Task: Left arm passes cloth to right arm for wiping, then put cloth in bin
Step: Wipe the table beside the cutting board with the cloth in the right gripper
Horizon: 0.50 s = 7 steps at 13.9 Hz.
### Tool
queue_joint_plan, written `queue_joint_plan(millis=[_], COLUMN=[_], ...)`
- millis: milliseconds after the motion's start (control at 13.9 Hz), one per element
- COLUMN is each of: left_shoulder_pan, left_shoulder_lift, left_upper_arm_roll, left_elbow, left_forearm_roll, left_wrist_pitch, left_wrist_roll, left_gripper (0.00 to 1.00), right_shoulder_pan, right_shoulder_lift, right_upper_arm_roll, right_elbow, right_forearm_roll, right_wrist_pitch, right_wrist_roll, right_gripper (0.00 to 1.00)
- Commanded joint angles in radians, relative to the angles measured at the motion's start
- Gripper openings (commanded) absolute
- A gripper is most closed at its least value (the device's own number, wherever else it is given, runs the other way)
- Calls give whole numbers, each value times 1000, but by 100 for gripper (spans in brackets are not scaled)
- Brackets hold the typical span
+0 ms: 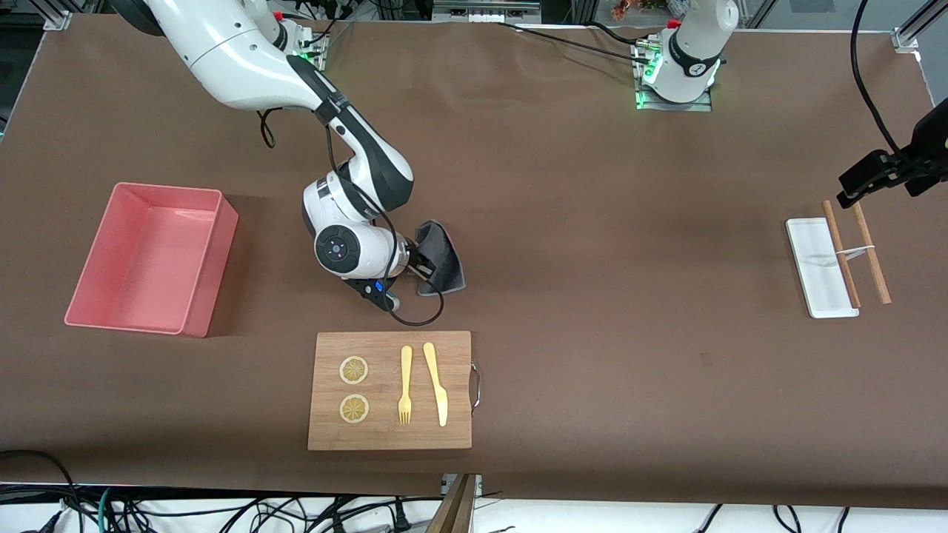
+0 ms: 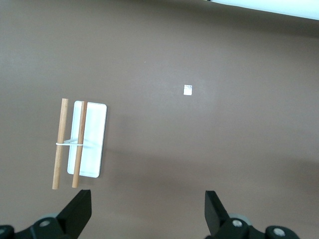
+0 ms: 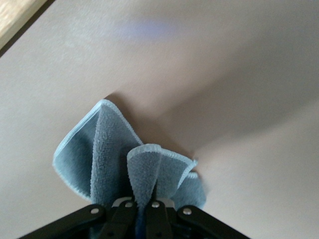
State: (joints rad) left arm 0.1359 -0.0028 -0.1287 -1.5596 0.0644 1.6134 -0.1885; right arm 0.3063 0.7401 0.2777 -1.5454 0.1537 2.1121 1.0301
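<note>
My right gripper (image 1: 419, 268) is shut on the grey-blue cloth (image 1: 441, 259), which droops onto the brown table just past the wooden board, farther from the front camera. In the right wrist view the cloth (image 3: 112, 157) fans out from between the closed fingers (image 3: 124, 209). The pink bin (image 1: 152, 257) stands at the right arm's end of the table, its inside bare. My left gripper (image 2: 148, 211) is open and holds nothing; it hangs over the table beside the white tray (image 2: 90, 138). In the front view the left gripper (image 1: 863, 181) shows above that tray.
A wooden board (image 1: 390, 390) carries two lemon slices (image 1: 354, 370), a fork (image 1: 405, 384) and a knife (image 1: 436, 383). A white tray (image 1: 815, 268) with two wooden sticks (image 1: 870, 254) lies at the left arm's end.
</note>
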Motion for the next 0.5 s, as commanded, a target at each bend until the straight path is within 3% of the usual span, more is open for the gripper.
queue_joint_plan(millis=[0,432], left_shoulder_pan=[21,22], left_shoulder_lift=[-16,-5], left_upper_arm_roll=[-19,-20], left_elbow=[-13,-7], left_forearm_roll=[-18,-21], left_wrist_pitch=[-9,-4], left_wrist_roll=[-3,-2], left_gripper=[100,100], right_shoulder_pan=[-16,-29], right_shoulder_lift=[-21,-48], right_upper_arm_roll=[-38,-178], right_elbow=[-48,-51], right_forearm_roll=[6,3], right_wrist_pitch=[8,-112], right_wrist_roll=[-97,-355], right_gripper=[0,0])
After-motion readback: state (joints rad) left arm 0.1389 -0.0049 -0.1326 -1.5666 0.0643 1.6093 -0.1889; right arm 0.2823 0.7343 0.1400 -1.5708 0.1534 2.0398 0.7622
